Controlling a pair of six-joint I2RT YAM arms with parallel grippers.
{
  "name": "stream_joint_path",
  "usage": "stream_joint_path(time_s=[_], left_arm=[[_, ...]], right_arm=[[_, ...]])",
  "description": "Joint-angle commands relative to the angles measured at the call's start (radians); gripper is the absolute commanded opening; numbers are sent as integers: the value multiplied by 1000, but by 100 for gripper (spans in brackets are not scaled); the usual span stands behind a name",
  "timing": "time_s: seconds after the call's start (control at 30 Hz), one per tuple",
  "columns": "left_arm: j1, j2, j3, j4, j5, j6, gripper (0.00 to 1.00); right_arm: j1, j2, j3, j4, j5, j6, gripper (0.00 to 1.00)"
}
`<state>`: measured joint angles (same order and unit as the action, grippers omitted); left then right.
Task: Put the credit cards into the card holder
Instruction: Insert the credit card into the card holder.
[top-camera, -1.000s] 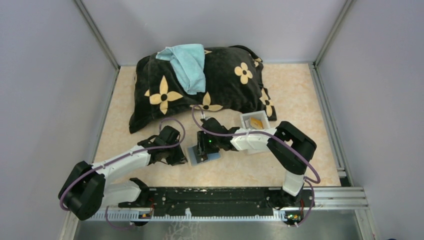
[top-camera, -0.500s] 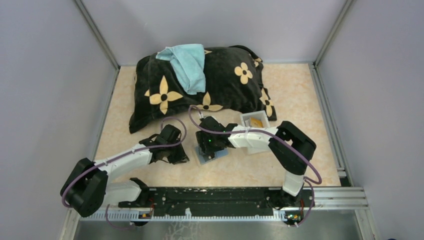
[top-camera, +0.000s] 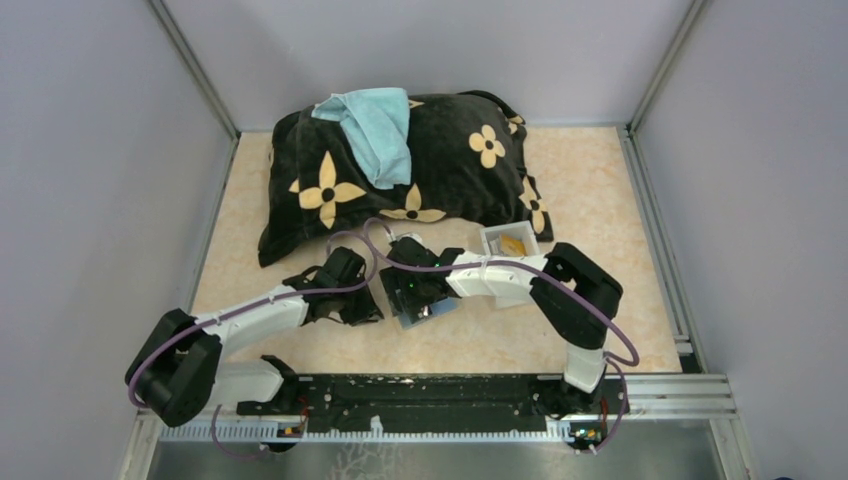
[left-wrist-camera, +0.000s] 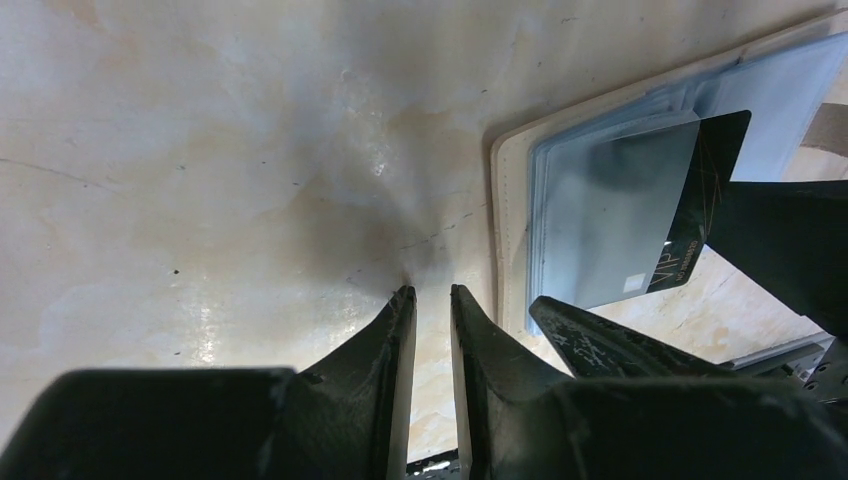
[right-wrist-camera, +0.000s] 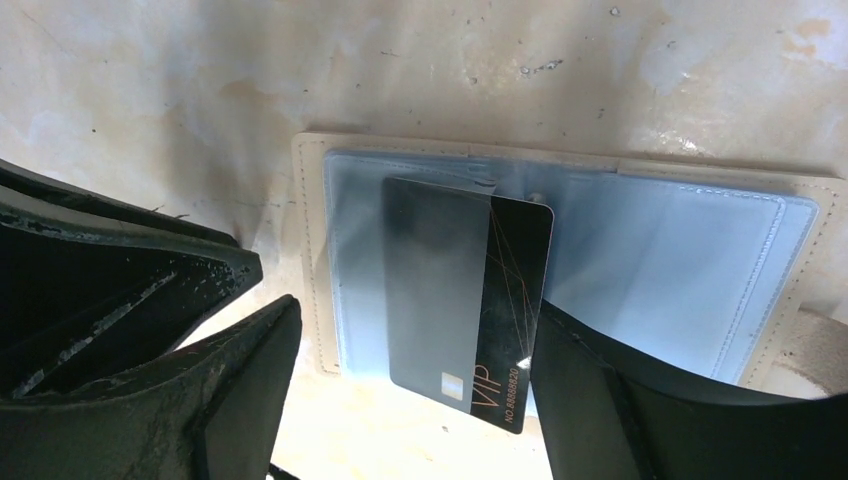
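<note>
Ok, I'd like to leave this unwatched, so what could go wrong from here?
The black card sits only partly in its clear sleeve, its end sticking out past the card holder, and the right pincer is open, so it may slip out. One right finger lies close by the card's edge; pulling away could drag it. The left pincer stands beside the holder, not on it, so a push may shift the holder.

Card (right-wrist-camera: 510, 300) partly in holder (right-wrist-camera: 680, 260) sleeve, apparently; pillow (top-camera: 450, 170) behind.
</note>
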<state>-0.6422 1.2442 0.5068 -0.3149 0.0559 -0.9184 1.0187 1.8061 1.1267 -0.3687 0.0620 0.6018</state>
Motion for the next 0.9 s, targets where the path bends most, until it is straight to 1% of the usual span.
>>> stream_joint_path(time_s=[0.0, 0.6, 0.77, 0.87], left_arm=[[-7, 33, -46, -27, -28, 19, 26], [-10, 26, -86, 27, 14, -9, 26], [-10, 18, -97, 32, 16, -9, 26], [-10, 21, -96, 33, 16, -6, 26]], right_arm=[[18, 87, 5, -163, 92, -34, 81], [87, 236, 71, -244, 181, 11, 80], [93, 251, 84, -260, 207, 18, 66], [95, 259, 95, -269, 214, 21, 52]])
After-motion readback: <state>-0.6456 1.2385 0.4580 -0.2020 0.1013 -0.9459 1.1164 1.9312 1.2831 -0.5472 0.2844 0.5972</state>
